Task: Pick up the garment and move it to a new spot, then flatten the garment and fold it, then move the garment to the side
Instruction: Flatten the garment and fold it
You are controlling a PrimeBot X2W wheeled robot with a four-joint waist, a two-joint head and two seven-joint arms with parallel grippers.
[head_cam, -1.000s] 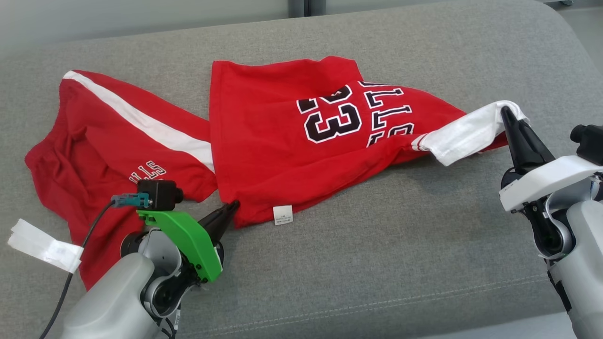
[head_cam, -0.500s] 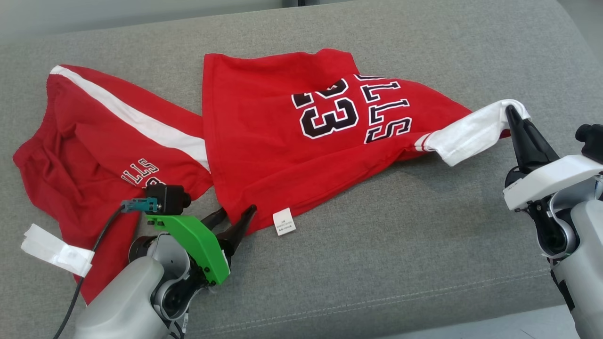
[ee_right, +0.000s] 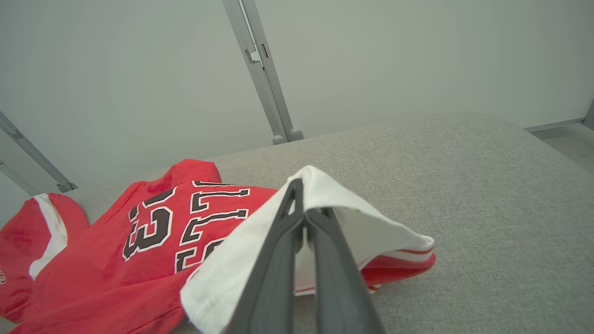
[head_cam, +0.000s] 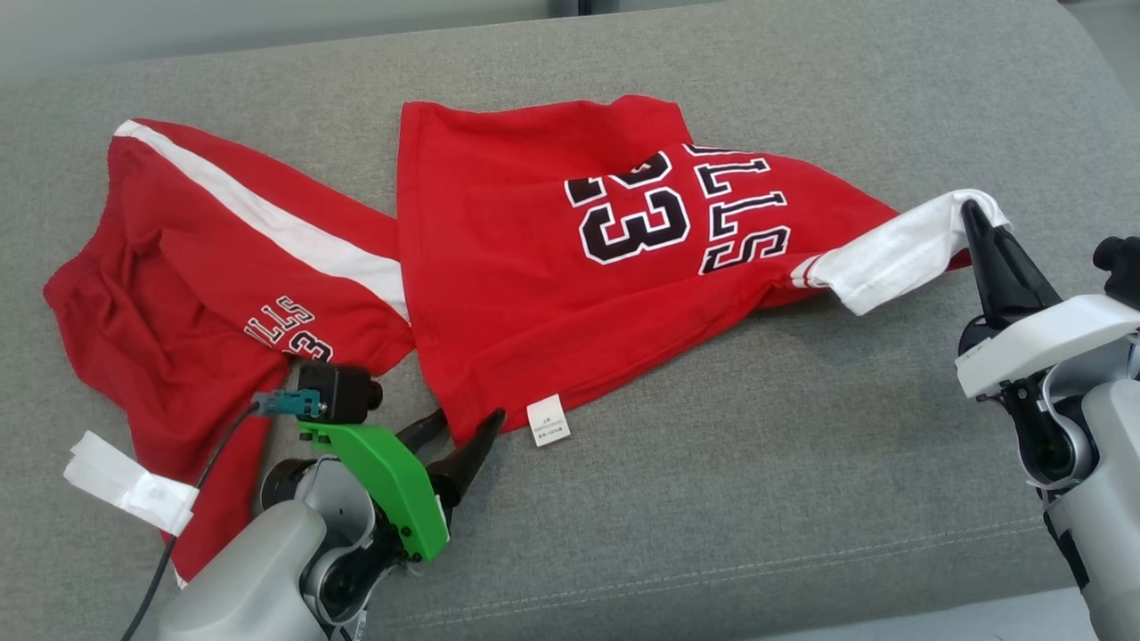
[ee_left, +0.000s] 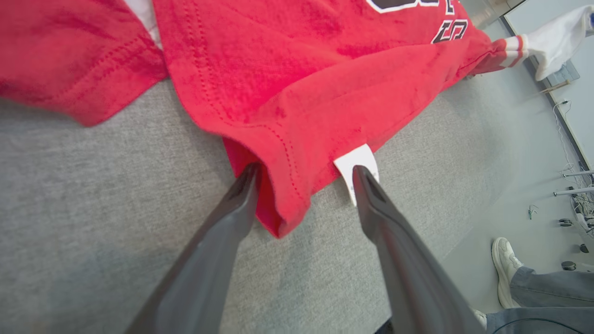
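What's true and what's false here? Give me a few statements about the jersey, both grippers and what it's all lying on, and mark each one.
1. The left gripper is open, its fingers either side of the jersey's hem corner. True.
2. The right gripper is open and clear of the cloth. False: it is shut on the white sleeve.
3. A white care label sticks out from the hem. True.
4. The jersey lies on a wooden table. False: it lies on a grey cushion.
5. Red shorts with a white stripe lie to the jersey's left. True.
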